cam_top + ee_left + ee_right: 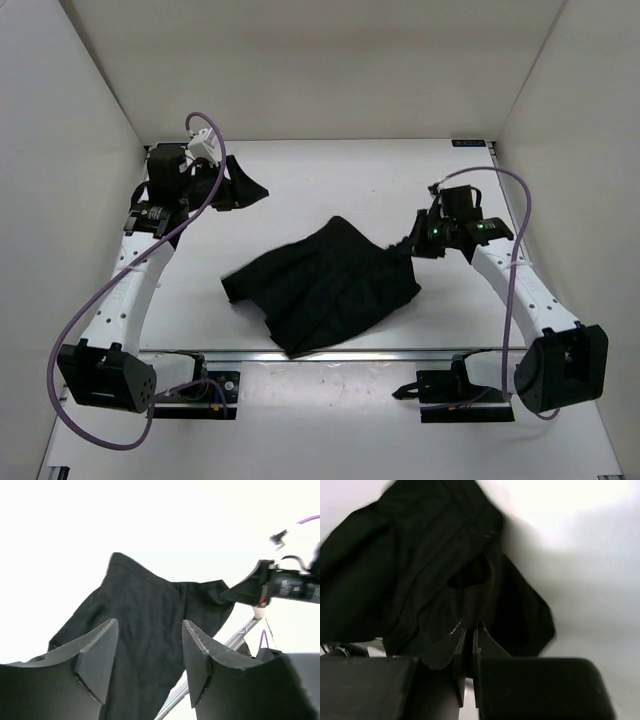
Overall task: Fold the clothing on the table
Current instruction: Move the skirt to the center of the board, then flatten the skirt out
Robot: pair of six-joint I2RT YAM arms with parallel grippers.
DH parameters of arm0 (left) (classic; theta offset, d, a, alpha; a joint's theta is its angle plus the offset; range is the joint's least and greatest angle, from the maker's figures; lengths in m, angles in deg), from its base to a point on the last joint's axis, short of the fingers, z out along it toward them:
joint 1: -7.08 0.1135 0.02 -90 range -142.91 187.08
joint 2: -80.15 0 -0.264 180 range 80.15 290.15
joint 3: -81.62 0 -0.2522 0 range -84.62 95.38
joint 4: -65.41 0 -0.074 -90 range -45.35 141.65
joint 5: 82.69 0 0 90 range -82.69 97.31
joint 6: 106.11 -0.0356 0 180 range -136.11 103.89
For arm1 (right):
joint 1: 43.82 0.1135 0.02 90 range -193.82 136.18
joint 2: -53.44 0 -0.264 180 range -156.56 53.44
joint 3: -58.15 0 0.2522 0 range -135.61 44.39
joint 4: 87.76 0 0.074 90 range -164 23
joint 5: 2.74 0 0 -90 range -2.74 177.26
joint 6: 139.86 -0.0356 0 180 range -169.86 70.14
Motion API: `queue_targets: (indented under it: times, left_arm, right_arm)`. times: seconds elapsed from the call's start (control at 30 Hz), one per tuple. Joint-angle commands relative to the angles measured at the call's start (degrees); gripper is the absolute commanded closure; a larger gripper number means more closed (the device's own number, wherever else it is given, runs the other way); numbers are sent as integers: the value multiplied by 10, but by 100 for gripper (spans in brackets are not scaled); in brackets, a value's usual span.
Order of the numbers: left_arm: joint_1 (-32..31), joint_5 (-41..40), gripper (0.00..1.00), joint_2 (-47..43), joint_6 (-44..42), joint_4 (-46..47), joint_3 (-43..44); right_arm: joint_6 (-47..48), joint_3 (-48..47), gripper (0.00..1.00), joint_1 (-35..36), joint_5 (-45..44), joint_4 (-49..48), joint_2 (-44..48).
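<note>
While the right arm stretches from its base at the near right corner, elbow out to the side and forearm angled inward, the right tool (408, 246) sits low at the right-hand edge of the black pleated skirt (325, 285). Its wrist camera shows the two fingers (457, 635) drawn almost together, with a bunched fold of dark fabric pinched at their tips. Which part of the garment that fold belongs to is hard to say, since the view is dim and close.

The skirt lies crumpled in a rough fan on the white bench (340, 175), at the centre, toward the front. Its near corner touches or just overlaps the silvery rail (420, 352) along the front edge, and its left corner tapers to a point toward the left side of the bench.

The left arm runs nearly straight up the left side from its base, and its wrist is turned so that the left tool (243, 190) points right, across the far left part of the bench and well apart from the skirt. The left fingers (95, 660) stand apart with nothing between them, and the skirt shows beyond the gap. A purple cable (95, 300) loops beside each arm.
</note>
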Motion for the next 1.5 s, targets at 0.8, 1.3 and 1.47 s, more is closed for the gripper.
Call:
queue_targets:
  times: [0.8, 1.3, 1.47]
  left_arm:
    - [-229, -153, 18, 678, -143, -150, 497]
    - [-232, -11, 100, 667, -110, -126, 430]
    - [-157, -55, 100, 552, -65, -54, 425]
  right_arm:
    - [-4, 40, 100, -29, -8, -4, -83]
    - [3, 40, 100, -34, -4, 0, -85]
    - [51, -124, 99, -48, 78, -22, -183]
